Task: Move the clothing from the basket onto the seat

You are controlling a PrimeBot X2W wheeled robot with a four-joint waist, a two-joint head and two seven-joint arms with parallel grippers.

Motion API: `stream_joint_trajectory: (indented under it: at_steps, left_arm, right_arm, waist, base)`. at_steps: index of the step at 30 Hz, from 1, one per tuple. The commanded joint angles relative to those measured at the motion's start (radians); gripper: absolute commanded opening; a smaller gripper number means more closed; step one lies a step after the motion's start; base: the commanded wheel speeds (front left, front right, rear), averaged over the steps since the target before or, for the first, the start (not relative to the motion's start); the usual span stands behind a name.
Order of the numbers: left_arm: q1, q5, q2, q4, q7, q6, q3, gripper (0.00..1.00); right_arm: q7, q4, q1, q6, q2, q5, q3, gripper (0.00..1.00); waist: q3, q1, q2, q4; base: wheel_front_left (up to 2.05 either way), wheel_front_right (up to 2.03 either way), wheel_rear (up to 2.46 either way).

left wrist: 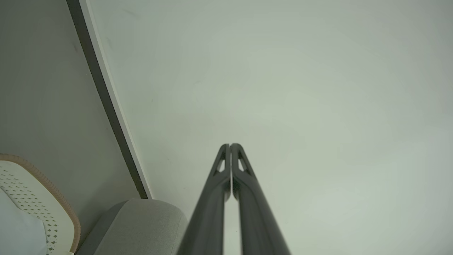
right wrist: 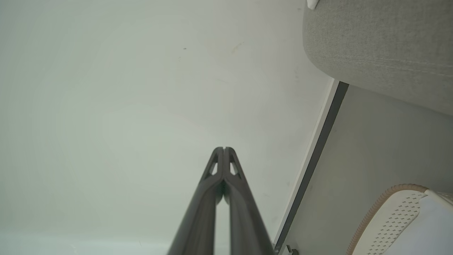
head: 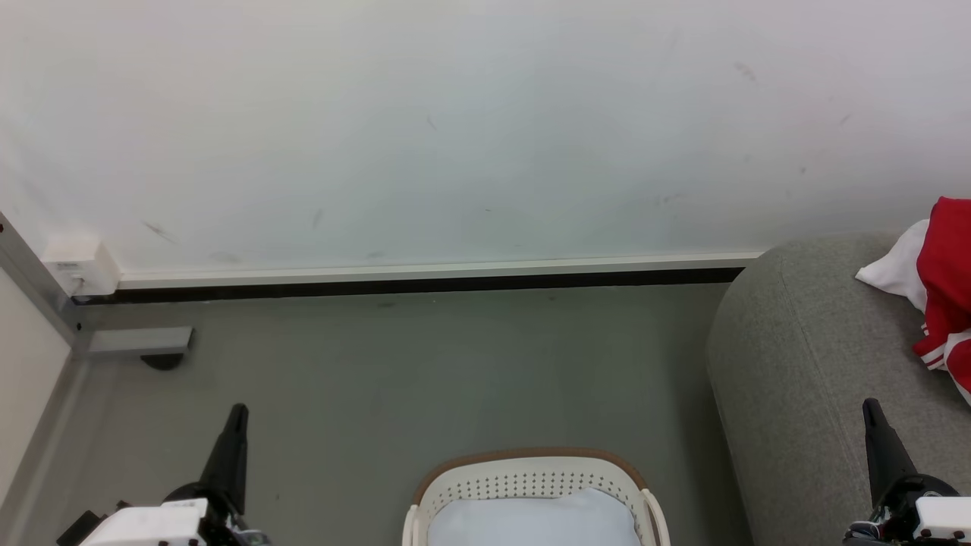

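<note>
The white perforated basket (head: pixel 531 481) with a tan rim stands on the floor at the bottom centre, a pale bluish-white pad (head: pixel 535 519) lying in it. Red clothing (head: pixel 947 280) with white trim and white fabric rests on the grey seat (head: pixel 804 356) at the right edge. My left gripper (head: pixel 237 413) is shut and empty at the lower left, left of the basket. My right gripper (head: pixel 870 407) is shut and empty at the lower right, over the seat's front. Both wrist views show closed fingers (left wrist: pixel 230 146) (right wrist: pixel 223 149) aimed at the wall, with the basket (left wrist: pixel 42 198) (right wrist: pixel 389 216) and the seat (left wrist: pixel 141 223) (right wrist: pixel 382 42) at the sides.
A white wall (head: pixel 455 129) with a white and black skirting (head: pixel 425 277) runs behind grey floor (head: pixel 425 364). A grey metal bracket (head: pixel 136 343) and a small white box (head: pixel 80 265) sit in the left corner.
</note>
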Motion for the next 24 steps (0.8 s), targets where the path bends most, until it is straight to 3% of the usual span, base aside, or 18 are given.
stream_joint_trajectory:
  at_steps: [1, 24]
  left_arm:
    - [-0.008, -0.014, 0.007, 0.002, 0.005, -0.007, 0.003, 0.0]
    - [-0.008, -0.014, 0.007, 0.001, 0.005, -0.007, 0.003, 0.0]
  right_arm:
    - [0.004, 0.002, -0.006, -0.002, 0.0, 0.004, -0.004, 0.0]
    - [0.006, 0.002, -0.007, -0.002, 0.001, -0.001, -0.008, 0.0]
  waist:
    - [0.0, 0.0, 0.0, 0.0]
    - [0.0, 0.0, 0.0, 0.0]
  base:
    - [0.0, 0.0, 0.0]
    - [0.0, 0.0, 0.0]
